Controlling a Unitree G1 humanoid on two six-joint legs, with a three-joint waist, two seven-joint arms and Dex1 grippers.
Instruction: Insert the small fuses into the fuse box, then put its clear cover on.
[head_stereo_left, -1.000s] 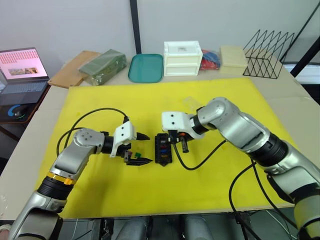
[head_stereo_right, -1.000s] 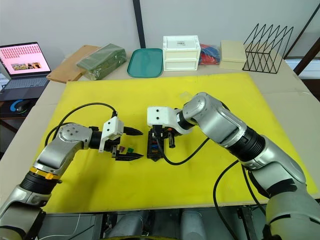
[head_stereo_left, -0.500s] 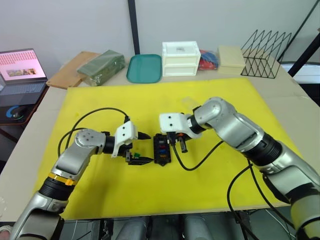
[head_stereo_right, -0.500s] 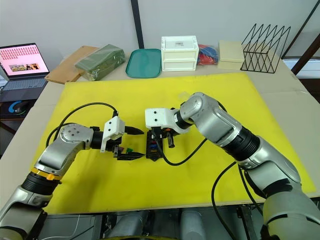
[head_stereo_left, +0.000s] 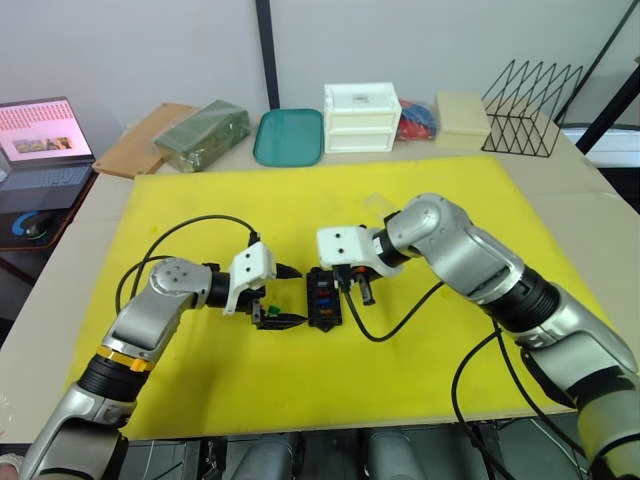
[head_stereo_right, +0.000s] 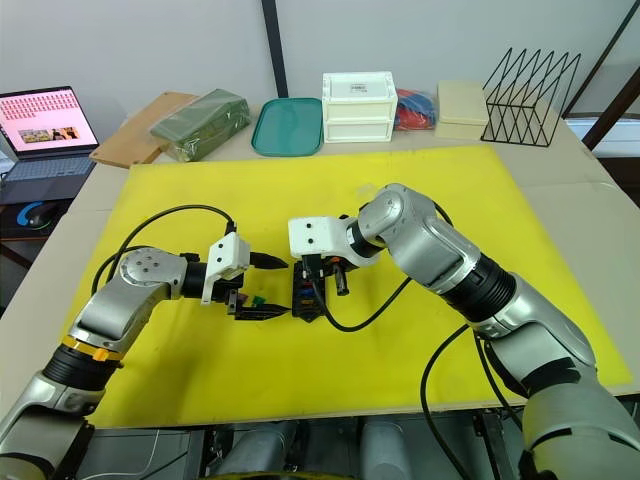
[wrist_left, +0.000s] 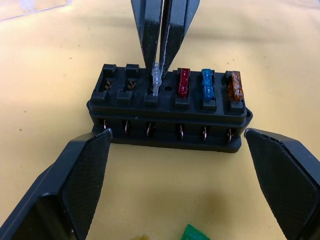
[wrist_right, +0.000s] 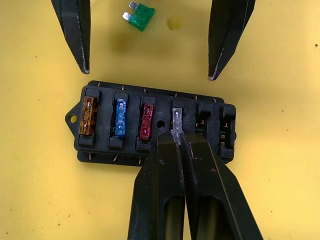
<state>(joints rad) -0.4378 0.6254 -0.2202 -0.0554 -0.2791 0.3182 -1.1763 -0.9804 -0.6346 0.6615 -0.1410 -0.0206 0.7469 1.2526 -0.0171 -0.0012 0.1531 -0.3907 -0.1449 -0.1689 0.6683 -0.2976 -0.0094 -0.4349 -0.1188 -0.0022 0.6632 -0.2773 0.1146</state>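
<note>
Three fuses — tan (wrist_right: 88, 116), blue (wrist_right: 120, 117) and red (wrist_right: 146, 121) — sit side by side in one row of the fuse box (wrist_right: 150, 125), a black block resting on the yellow mat (head_stereo_left: 420, 180) between the robot's two arms. A fourth, pale and nearly colourless fuse (wrist_right: 177, 118), stands in the next slot along, pinched at its top between the closed fingers of the right gripper (wrist_right: 180, 139); the two slots beyond it in that row are bare, their metal contacts showing. The left gripper (wrist_left: 175, 145) rests low on the mat just beside the box, its jaws spread wide and holding nothing, one black finger (wrist_left: 80, 175) near each end of the block without visibly touching it. A green fuse (wrist_right: 139, 16) lies loose on the mat between those parted fingers, close to the box, and a small yellow piece (wrist_right: 174, 23) lies just beside it. The clear cover (head_stereo_left: 380, 204) lies flat on the mat farther from the robot, near the right arm's elbow and apart from the box. Along the back of the table beyond the mat stand a teal tray (head_stereo_left: 289, 136), a white drawer box (head_stereo_left: 362, 117), a black wire rack (head_stereo_left: 530, 108) and, off to the robot's left, an open laptop (head_stereo_left: 42, 140).
</note>
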